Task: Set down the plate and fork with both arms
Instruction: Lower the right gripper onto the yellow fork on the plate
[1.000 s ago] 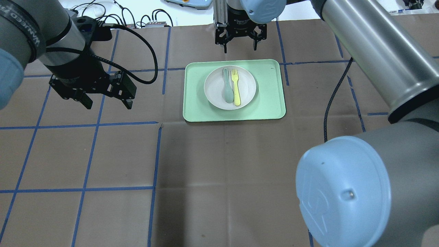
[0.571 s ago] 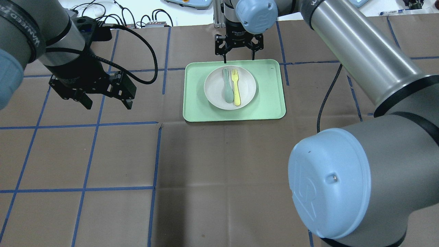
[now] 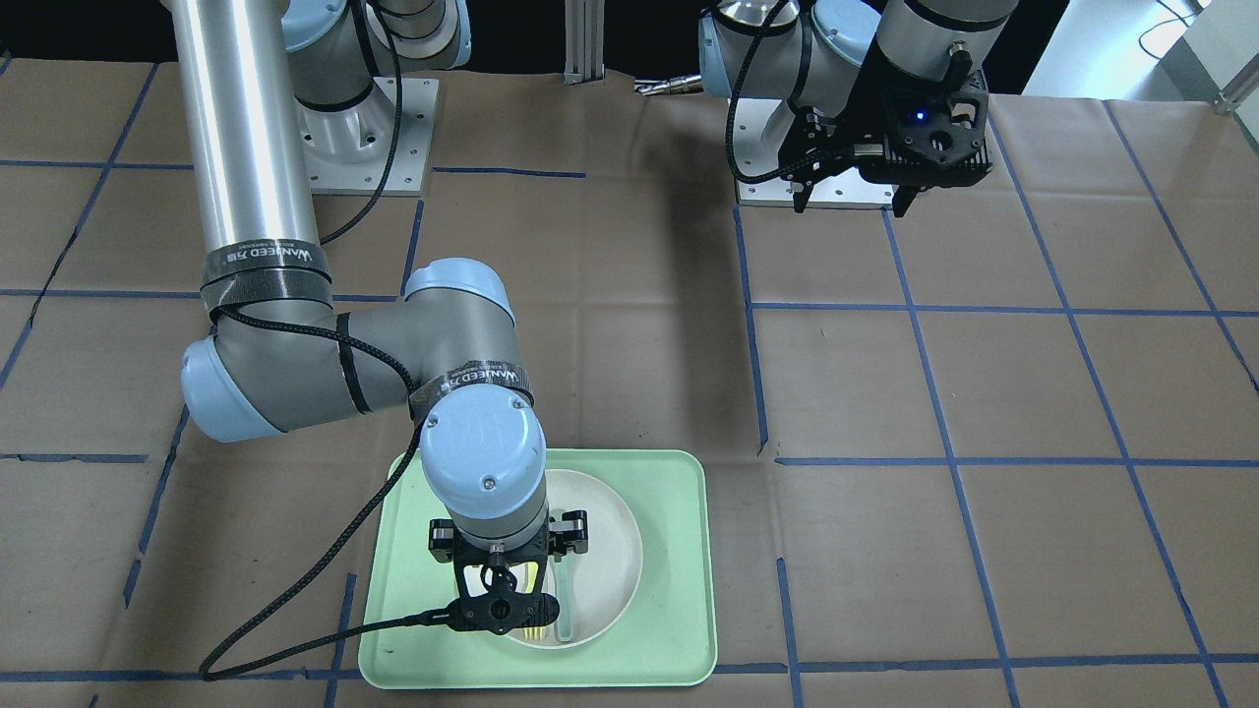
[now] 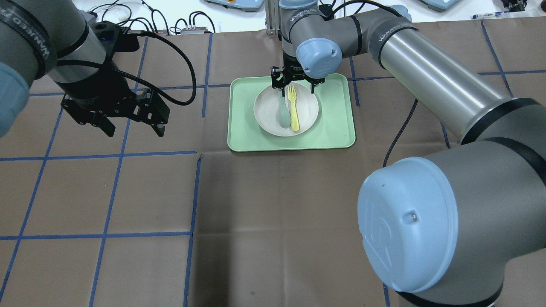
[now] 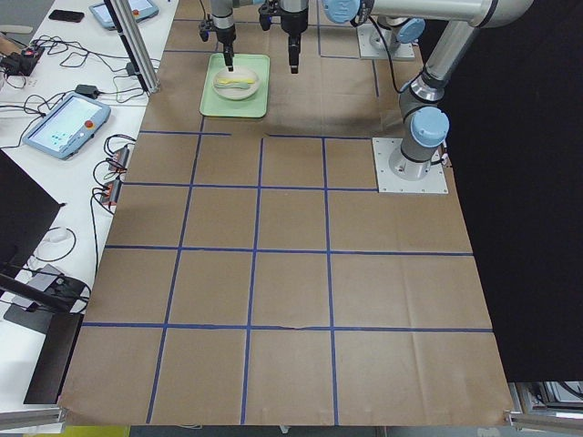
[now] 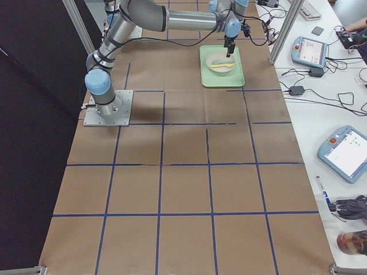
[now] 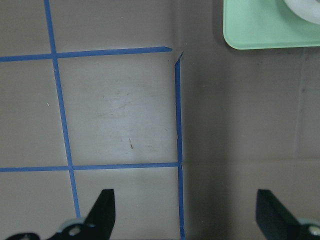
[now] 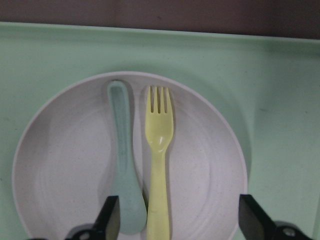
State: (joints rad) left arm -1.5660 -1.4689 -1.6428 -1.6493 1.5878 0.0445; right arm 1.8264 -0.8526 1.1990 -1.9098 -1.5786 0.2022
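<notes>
A yellow fork (image 4: 293, 113) lies beside a green spoon (image 4: 283, 116) on a white plate (image 4: 265, 111) in a green tray (image 4: 335, 128) on the table (image 4: 273, 204). The right arm (image 4: 426, 76) hangs over them, jaws released; the left arm (image 4: 81, 81) hovers well apart, jaws released.

The counter (image 4: 256, 204) carries one rectangular mint-green plastic tray (image 4: 332, 128), one round shallow off-white plastic plate (image 4: 266, 113), one slim pale-yellow plastic fork (image 4: 293, 108) and one grey-green plastic spoon (image 4: 283, 115). There are two silver-grey jointed robot arms, a left arm (image 4: 55, 51) and a right arm (image 4: 426, 76), and two black two-finger end effectors, the left end effector (image 4: 134, 130) and the right end effector (image 4: 297, 88).
</notes>
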